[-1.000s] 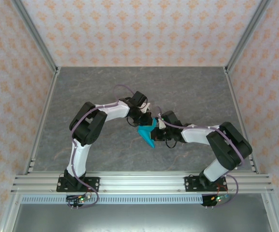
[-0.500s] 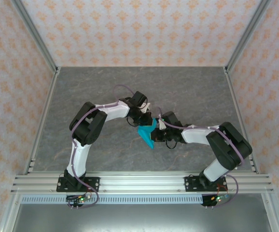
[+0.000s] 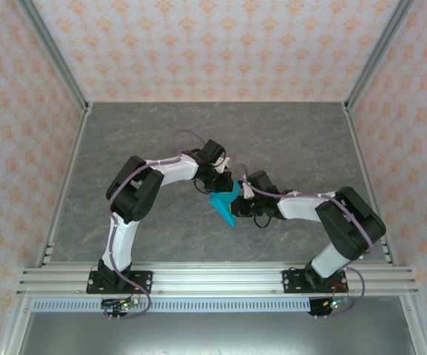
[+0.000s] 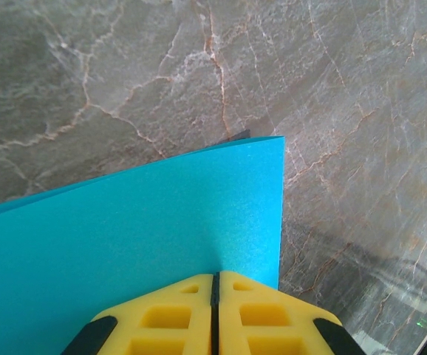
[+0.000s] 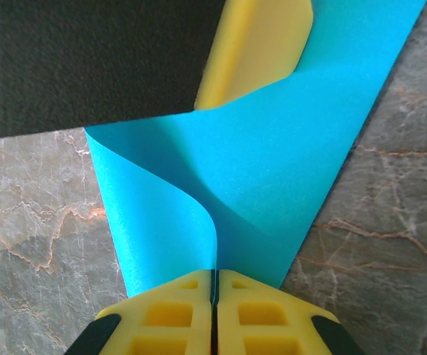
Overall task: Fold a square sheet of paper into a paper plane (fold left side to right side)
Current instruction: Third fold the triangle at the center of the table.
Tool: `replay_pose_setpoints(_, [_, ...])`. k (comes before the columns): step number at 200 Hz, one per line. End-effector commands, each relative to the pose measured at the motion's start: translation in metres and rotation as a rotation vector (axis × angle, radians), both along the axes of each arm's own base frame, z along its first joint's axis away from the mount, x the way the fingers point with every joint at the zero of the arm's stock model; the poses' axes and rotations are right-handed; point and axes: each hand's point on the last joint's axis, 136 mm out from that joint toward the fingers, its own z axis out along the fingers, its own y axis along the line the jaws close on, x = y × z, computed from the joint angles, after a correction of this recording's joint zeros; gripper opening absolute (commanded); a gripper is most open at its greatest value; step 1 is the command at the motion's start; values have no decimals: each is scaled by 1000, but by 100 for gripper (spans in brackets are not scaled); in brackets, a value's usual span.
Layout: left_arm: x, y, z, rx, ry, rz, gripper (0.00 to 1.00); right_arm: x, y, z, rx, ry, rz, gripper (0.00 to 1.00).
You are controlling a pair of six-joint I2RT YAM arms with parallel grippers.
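Observation:
The cyan-blue sheet of paper (image 3: 225,205) lies on the middle of the table, folded to a point that faces the near edge. My left gripper (image 3: 224,182) is shut on its far end; in the left wrist view the paper (image 4: 139,222) spreads flat ahead of the closed yellow fingertips of the left gripper (image 4: 215,275). My right gripper (image 3: 242,195) is shut on its right side. In the right wrist view a flap of the paper (image 5: 272,163) curls over into the closed right gripper (image 5: 215,272), and the left gripper's yellow finger (image 5: 254,44) presses the paper's far end.
The grey marble tabletop (image 3: 287,140) lies under both arms. Metal posts and patterned walls (image 3: 213,44) close in the back and sides. An aluminium rail (image 3: 213,279) runs along the near edge and carries both arm bases.

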Motion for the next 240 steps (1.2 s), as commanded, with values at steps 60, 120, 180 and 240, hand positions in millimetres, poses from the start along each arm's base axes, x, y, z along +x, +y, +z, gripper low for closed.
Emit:
replay_pose_setpoints(60, [-27, 10, -39, 89, 96, -13, 9, 1, -7, -2, -54, -20, -8, 8])
replay_pose_setpoints(120, [-27, 10, -39, 89, 96, -13, 9, 2, -8, -1, -61, -27, -8, 8])
replay_pose_setpoints(180, [-27, 10, -40, 89, 96, -13, 9, 0, -5, 1, -50, -26, 3, 8])
replay_pose_setpoints(240, [-28, 10, -40, 87, 98, -14, 9, 1, -2, 1, -44, -28, 6, 8])
